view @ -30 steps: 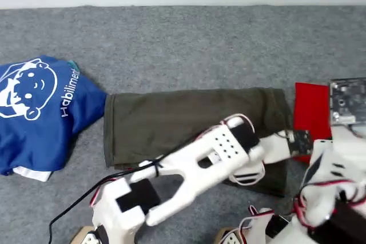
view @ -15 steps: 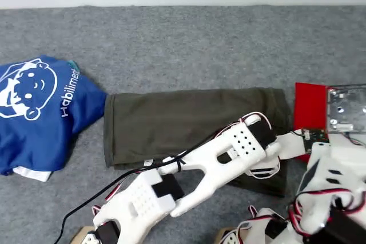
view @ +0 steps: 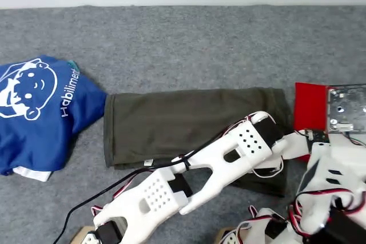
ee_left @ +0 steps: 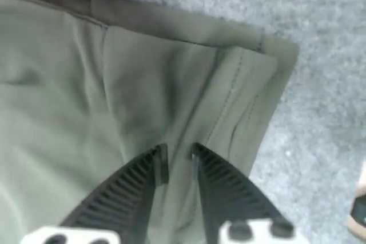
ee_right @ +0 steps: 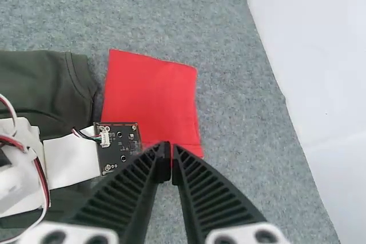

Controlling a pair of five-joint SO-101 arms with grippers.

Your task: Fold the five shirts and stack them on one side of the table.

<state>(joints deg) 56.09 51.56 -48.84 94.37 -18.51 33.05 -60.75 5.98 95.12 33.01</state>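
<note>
An olive shirt point(view: 171, 118) lies folded into a long strip across the middle of the grey mat. A folded red shirt point(view: 309, 107) lies just past its right end. My left arm point(view: 246, 141) stretches over the olive shirt to that end. The left gripper point(ee_left: 175, 158) hangs close over the olive shirt point(ee_left: 86, 84) near its hemmed corner, its fingers a narrow gap apart with nothing between them. The right gripper point(ee_right: 167, 148) is shut and empty above the near edge of the red shirt point(ee_right: 151, 95). A blue printed shirt point(view: 34, 112) lies crumpled at the far left.
A white cloth point(view: 28, 172) pokes out from under the blue shirt. The right arm point(view: 331, 170) stands at the lower right. The mat's edge point(ee_right: 269, 72) runs close beside the red shirt. Bare grey mat point(view: 189, 44) spans the back.
The left arm has stretched farther right along the olive shirt, bringing its gripper to the shirt's right end. The right arm shifted slightly at first, then kept still.
</note>
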